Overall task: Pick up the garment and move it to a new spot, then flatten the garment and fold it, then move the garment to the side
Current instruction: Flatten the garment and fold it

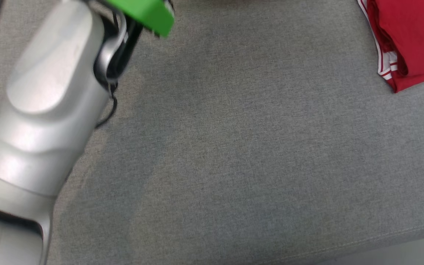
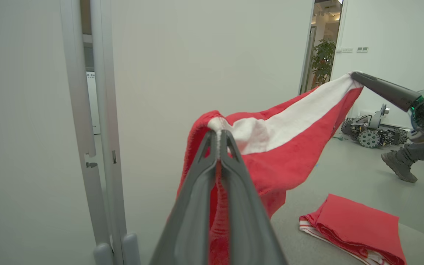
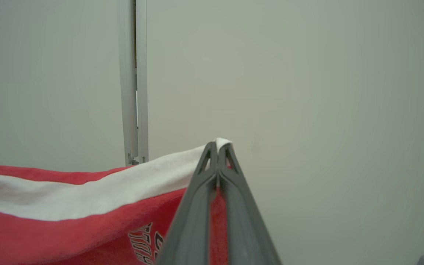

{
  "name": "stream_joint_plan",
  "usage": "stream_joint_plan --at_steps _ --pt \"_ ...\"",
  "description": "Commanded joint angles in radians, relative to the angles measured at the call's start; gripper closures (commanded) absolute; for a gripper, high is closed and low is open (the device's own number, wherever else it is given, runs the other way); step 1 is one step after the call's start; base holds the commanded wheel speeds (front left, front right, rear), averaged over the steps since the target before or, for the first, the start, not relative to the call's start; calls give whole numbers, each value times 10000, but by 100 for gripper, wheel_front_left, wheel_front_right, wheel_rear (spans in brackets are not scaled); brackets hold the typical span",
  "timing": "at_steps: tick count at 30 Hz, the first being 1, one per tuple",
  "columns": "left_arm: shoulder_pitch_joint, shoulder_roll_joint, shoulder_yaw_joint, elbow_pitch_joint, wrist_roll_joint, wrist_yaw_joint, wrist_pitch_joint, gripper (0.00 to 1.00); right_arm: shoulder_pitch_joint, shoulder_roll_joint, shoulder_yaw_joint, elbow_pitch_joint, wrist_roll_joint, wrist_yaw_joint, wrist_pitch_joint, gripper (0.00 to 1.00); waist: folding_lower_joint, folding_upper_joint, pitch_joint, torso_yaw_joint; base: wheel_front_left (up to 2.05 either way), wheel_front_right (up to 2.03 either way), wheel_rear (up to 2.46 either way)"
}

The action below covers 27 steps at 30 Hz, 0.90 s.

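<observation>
Tension explains the pose: the left gripper [image 2: 219,133] is clenched on an end of the white band [image 2: 293,119] of the red garment [image 2: 289,154], and the right gripper [image 3: 218,145] pinches the opposite end. The cloth hangs stretched between the 2 arms, lifted clear of the grey surface [image 1: 234,147]. Held by 2 corners like this, it should fall open and lie flat when lowered. Another folded red garment [image 1: 407,36] sits at the surface's far right corner, so the middle looks like the landing spot.
</observation>
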Motion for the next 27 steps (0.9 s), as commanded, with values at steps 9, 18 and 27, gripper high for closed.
stream_joint_plan --at_steps 9,18,27 --pt "6396 678 -544 -2106 -579 -16 -54 100 6512 -42 -1314 -2554 198 -6 -38 100 -3 0 -1165 404 0 0 0" --pt "11117 429 505 -3038 273 -17 -54 100 12252 840 -2974 -5240 161 -8 212 100 -3 0 -2942 688 0 0 0" --pt "13533 1072 613 -4048 723 235 83 100 15683 1605 -4200 -8211 -37 -9 1754 100 -3 0 -4231 1191 0 0 0"
